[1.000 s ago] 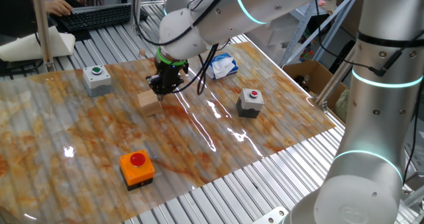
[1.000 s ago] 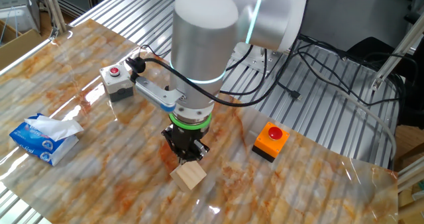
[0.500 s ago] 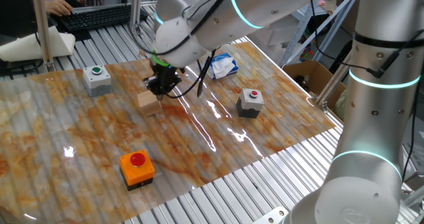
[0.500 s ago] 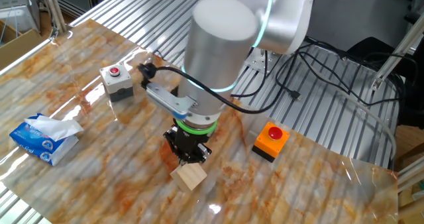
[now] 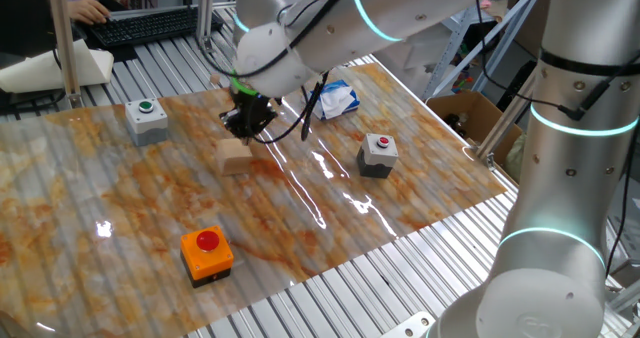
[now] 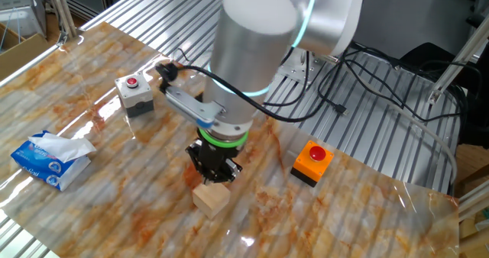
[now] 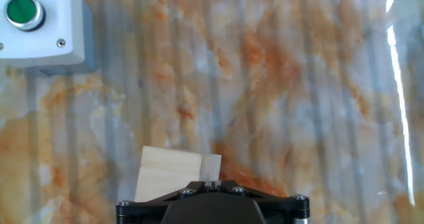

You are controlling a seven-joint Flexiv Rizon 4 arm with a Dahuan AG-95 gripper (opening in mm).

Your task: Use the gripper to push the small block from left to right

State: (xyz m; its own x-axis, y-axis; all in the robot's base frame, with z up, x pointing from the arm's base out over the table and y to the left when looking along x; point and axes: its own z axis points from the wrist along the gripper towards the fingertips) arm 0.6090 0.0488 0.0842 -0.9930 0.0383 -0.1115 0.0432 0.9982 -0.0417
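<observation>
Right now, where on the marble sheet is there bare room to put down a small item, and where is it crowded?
Free patches: the wide stretch between the orange box and the grey box with the red button, and the near-left corner below the green-button box. Crowded: the middle back, where the gripper stands by the small block, with the tissue pack behind.

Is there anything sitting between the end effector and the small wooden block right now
Nothing visible does. The end effector hangs right beside the small block, with only bare marbled mat around them. The green-button box, the red-button grey box, the orange box and the tissue pack all stand well off to the sides.
</observation>
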